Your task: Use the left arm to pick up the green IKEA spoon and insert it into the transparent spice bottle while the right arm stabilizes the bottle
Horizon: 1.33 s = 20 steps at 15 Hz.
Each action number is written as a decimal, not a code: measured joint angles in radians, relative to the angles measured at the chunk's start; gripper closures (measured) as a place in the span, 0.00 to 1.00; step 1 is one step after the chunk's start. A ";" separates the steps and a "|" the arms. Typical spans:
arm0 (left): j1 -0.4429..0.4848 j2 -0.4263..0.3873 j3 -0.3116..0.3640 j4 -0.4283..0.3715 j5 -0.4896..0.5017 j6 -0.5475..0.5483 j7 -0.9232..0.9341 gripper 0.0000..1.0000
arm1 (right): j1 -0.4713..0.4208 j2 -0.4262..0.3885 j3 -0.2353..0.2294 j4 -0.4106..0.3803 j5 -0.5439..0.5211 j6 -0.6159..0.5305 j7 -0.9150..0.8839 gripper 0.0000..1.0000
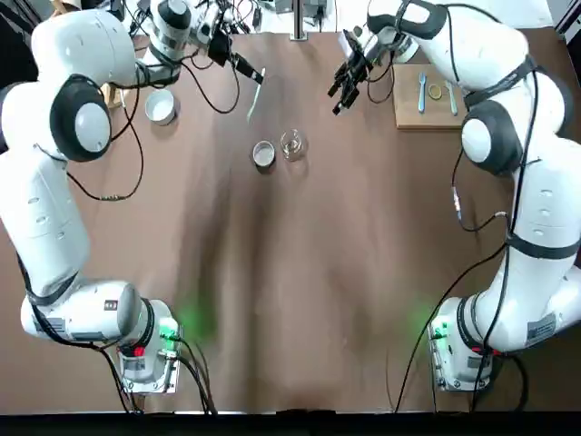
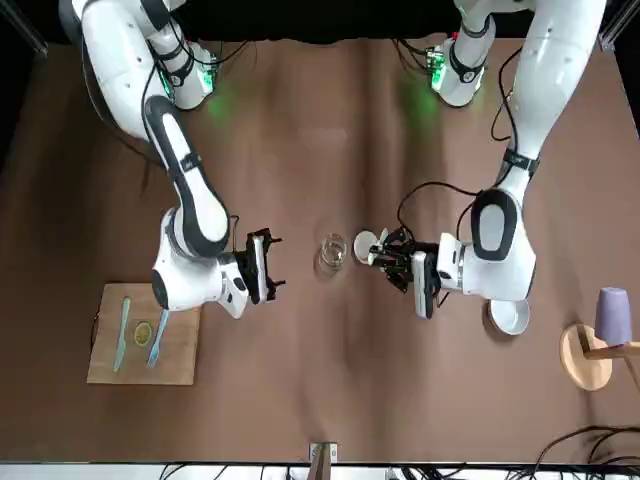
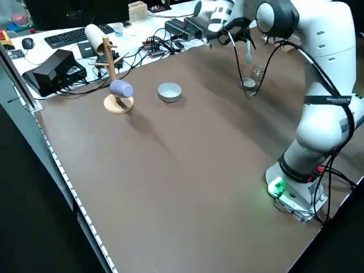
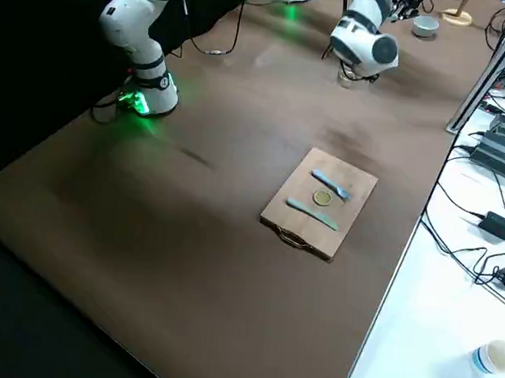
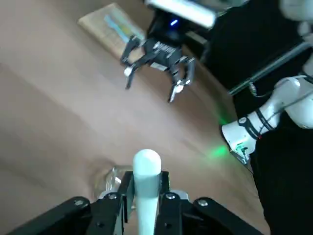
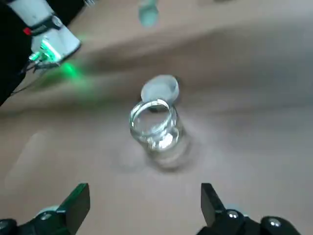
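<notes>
While you read the top view from left to right, you meet the white bowl [image 1: 161, 106] first, then the left gripper [image 1: 241, 66], raised above the table with its jaws clamped on the green IKEA spoon [image 1: 255, 94], which hangs down. Next the metal tin [image 1: 263, 153] stands just beside the transparent spice bottle [image 1: 292, 143]. Farther right, the right gripper [image 1: 347, 84] hovers apart from the bottle, jaws spread wide.
</notes>
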 joint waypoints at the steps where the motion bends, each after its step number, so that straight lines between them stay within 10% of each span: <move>1: -0.001 0.021 -0.001 0.002 -0.035 -0.007 0.080 0.76 | 0.003 0.033 0.000 -0.003 0.082 0.008 -0.127 0.00; 8: -0.019 0.114 -0.023 0.037 -0.296 -0.086 0.625 0.76 | 0.044 0.168 0.002 -0.034 0.396 0.103 -0.505 0.00; 20: -0.022 0.228 -0.027 0.037 -0.360 -0.274 0.924 0.76 | 0.136 0.232 0.003 -0.054 0.541 0.156 -0.533 0.00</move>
